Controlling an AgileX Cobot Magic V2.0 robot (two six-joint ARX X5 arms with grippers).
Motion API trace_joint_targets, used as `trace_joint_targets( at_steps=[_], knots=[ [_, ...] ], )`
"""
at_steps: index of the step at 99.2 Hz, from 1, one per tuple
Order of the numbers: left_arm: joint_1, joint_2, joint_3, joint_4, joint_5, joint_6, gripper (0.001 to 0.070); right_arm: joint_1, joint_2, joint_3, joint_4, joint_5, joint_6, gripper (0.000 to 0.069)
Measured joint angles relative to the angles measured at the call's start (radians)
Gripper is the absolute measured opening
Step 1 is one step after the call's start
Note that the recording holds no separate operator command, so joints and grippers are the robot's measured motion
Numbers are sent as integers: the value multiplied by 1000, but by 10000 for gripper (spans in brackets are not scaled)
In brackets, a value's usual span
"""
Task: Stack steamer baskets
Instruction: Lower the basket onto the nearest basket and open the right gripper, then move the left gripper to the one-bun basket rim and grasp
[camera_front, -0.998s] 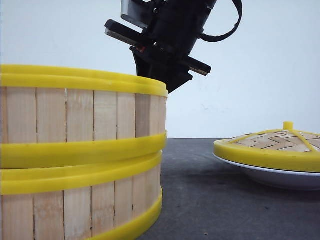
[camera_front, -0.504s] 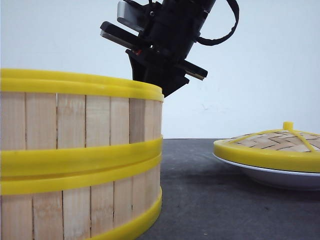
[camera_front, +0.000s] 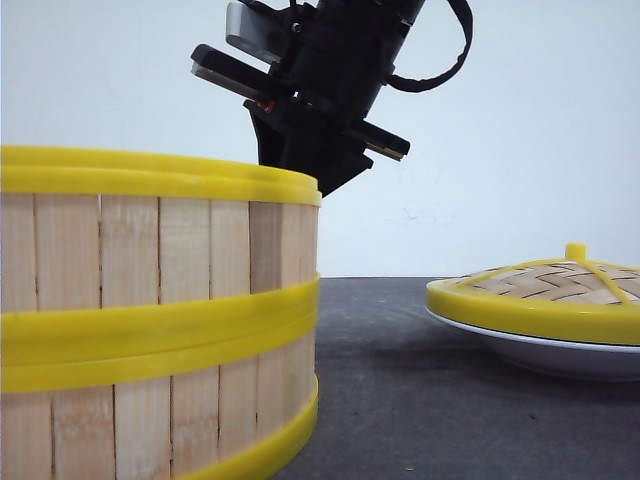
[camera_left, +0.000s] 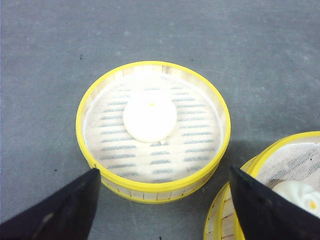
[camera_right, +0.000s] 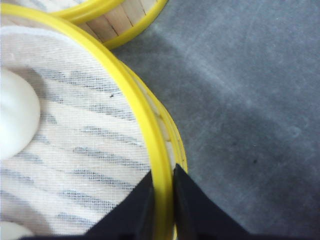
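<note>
Dark grey bench (camera_front: 420, 380) runs back to a plain white wall. Nearest the front camera, at the left, two steamer baskets stand stacked: the upper basket (camera_front: 160, 240) sits on the lower basket (camera_front: 150, 420), their yellow bands meeting. Behind the stack's far edge the right hand (camera_right: 162, 200) comes down at a slant; in its wrist view the two dark fingers (camera_right: 192, 210) are closed to a narrow gap that clamps the yellow top rim of the upper basket, one finger inside the wall and one outside. That basket is lined with striped white cloth (camera_right: 75, 145) and holds white buns (camera_right: 15, 117).

Off to the right of the front view, a domed woven lid (camera_front: 545, 285) with a yellow rim and knob rests on a shallow white plate (camera_front: 545, 355).

In the left wrist view the left hand (camera_left: 162, 205) hangs wide open and grips nothing, above a third basket (camera_left: 152, 130) that stands alone on the bench beside the stack, with one white bun (camera_left: 150, 117) at its middle.
</note>
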Motion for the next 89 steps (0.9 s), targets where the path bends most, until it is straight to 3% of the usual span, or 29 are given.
trace_joint_targets(
  at_steps=[7,19,26,50,76,89],
  knots=[
    [0,0,0,1,0,0,500,2,0,0,5,-14,4,98],
    [0,2,0,30,-5,0,500,16,0,1,-1,-36,20,342],
    [5,17,0,83,-27,-5,500,16,-4,4,-17,-36,24,403],
    [69,190,36,221,-36,-24,500,5,-144,11,-114,-12,19,434],
    [173,436,37,317,-17,-24,500,-116,-424,21,-387,285,-14,434],
    [219,538,37,348,0,-26,500,-243,-523,21,-509,367,-18,434]
  ],
)
